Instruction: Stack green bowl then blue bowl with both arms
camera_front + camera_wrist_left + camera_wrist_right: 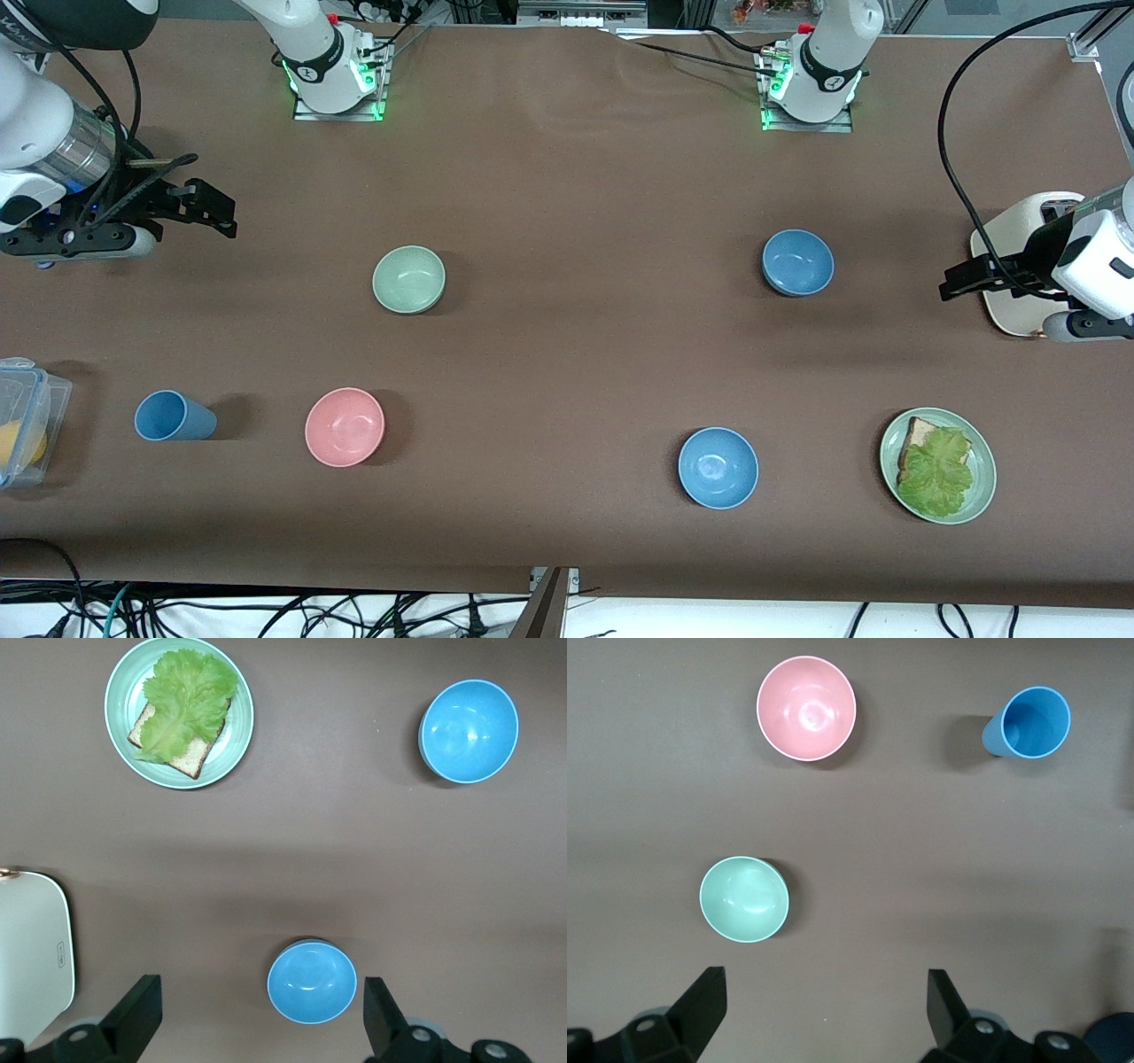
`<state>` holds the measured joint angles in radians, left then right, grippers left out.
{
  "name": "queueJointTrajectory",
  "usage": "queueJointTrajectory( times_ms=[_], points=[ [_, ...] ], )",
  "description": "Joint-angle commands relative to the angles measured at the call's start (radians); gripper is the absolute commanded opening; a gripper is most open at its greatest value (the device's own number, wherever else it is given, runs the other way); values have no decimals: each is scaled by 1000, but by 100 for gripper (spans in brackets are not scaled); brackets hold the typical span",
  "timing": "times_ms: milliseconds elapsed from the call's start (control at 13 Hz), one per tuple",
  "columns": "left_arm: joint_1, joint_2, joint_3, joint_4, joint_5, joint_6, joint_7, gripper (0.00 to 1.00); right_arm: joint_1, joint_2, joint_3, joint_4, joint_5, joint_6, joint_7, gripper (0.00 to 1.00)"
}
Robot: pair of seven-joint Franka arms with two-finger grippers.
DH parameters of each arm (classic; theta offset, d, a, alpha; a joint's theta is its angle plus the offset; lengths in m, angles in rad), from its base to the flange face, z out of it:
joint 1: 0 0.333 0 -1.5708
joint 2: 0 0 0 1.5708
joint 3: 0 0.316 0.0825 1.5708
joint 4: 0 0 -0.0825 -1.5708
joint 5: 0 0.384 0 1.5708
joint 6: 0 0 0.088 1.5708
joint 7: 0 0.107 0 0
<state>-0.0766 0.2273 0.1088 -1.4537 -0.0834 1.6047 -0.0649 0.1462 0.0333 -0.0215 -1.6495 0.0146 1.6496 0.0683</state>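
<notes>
The front view looks steeply down from high across the table (567,177), facing both arm bases. Each wrist view points straight down from well above the cloth, closer in. The left wrist view shares the green plate (179,712) and two blue bowls with the front view; the right shares the green bowl (743,899), pink bowl (806,708) and blue cup (1029,724). The wrist views apparently share nothing.

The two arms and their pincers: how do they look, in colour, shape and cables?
Both arms are white and jointed, with rounded segments and loose black cables. Green lights glow at their bases. The right arm shows a silver metal band near its wrist. The left pincer and the right pincer are black, each with two flat fingers.
</notes>
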Motion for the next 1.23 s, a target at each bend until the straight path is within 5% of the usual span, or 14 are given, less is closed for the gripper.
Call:
queueJointTrajectory(
  times_ms=[0, 1154],
  points=[
    [6, 15, -4, 36, 14, -25, -1, 100, -10, -4, 15, 11, -10, -27, 4, 100],
    [6, 17, -3, 35, 13, -25, -1, 100, -3, -13, 26, -7, -1, -34, 7, 100]
  ],
)
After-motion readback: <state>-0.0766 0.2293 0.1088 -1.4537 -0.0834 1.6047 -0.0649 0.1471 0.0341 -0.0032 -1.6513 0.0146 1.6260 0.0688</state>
